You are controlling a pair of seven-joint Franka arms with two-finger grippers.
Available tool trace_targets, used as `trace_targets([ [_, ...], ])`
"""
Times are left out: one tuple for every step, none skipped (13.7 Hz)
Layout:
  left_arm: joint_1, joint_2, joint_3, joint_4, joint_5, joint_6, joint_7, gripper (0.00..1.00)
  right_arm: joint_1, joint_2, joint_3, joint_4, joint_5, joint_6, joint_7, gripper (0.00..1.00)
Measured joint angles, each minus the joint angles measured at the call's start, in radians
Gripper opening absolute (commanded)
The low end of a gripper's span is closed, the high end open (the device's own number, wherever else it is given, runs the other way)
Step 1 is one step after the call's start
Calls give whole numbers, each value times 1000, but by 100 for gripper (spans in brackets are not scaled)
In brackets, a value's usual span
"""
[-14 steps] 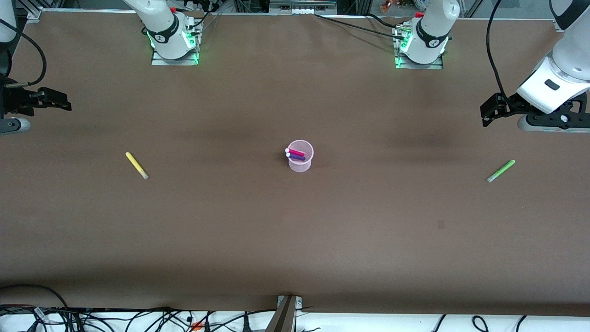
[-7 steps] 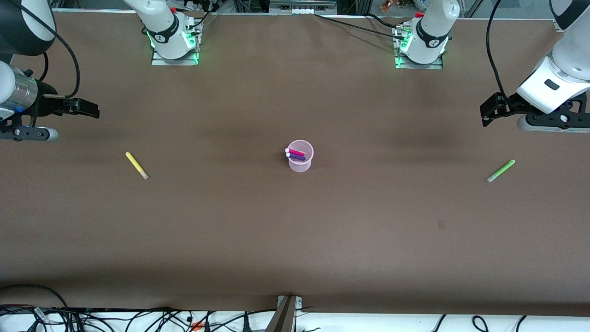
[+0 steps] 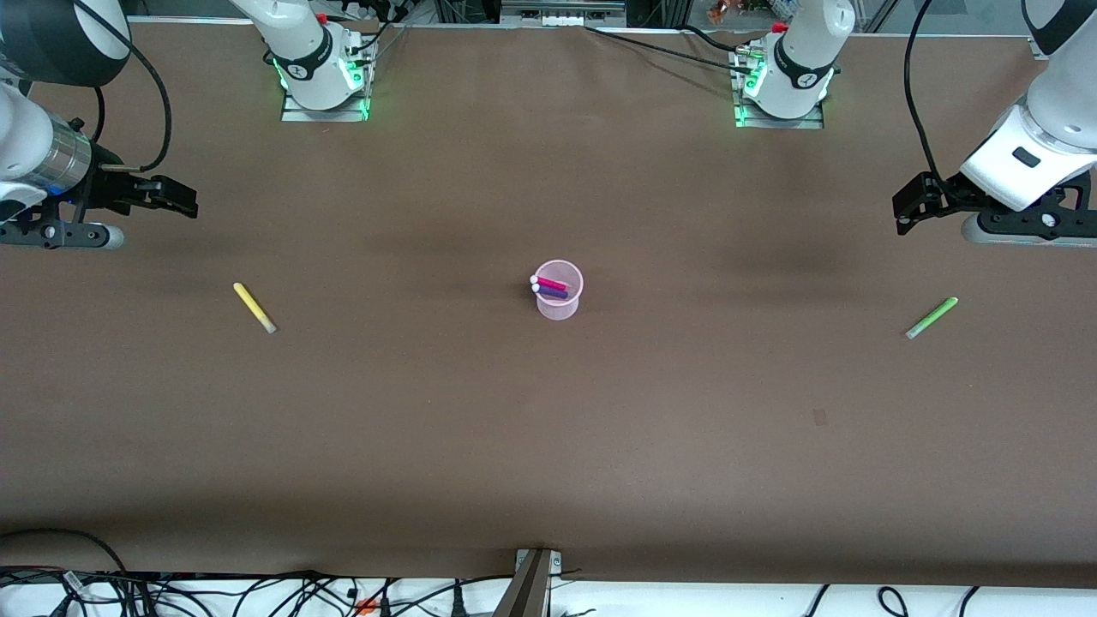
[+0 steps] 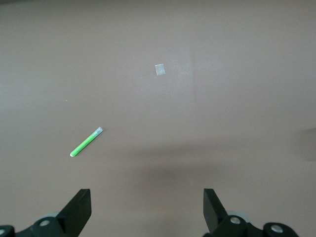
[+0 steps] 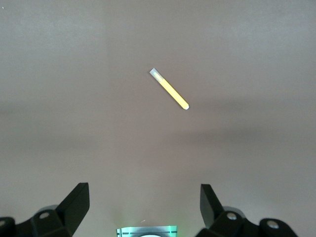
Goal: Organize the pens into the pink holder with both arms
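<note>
Brown worktop [image 3: 548, 446], cables along its front edge. Right tool [image 3: 176, 199] over worktop's right-arm end, fingers spread wide, nothing held; yellow pen [image 3: 254, 308] flat on worktop near it. Left tool [image 3: 910, 206] over left-arm end, released, empty; green pen [image 3: 932, 318] flat near it. Pink holder [image 3: 560, 292] upright mid-worktop, magenta pen [image 3: 553, 282] and purple pen [image 3: 552, 292] inside. Small pale scrap [image 4: 160, 69] on worktop.

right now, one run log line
in pink holder: magenta pen, purple pen | on table: yellow pen, green pen | left gripper open | right gripper open
</note>
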Motion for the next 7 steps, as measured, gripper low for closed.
trace_targets([
  [0, 0, 0, 0, 0, 0, 0, 100, -2, 0, 0, -1, 0, 1, 0, 99],
  [0, 0, 0, 0, 0, 0, 0, 100, -3, 0, 0, -1, 0, 1, 0, 99],
  [0, 0, 0, 0, 0, 0, 0, 100, -4, 0, 0, -1, 0, 1, 0, 99],
  [0, 0, 0, 0, 0, 0, 0, 100, -4, 0, 0, -1, 0, 1, 0, 99],
  [0, 0, 0, 0, 0, 0, 0, 100, -4, 0, 0, -1, 0, 1, 0, 99],
  [0, 0, 0, 0, 0, 0, 0, 100, -5, 0, 0, -1, 0, 1, 0, 99],
  [0, 0, 0, 0, 0, -1, 0, 100, -5, 0, 0, -1, 0, 1, 0, 99],
])
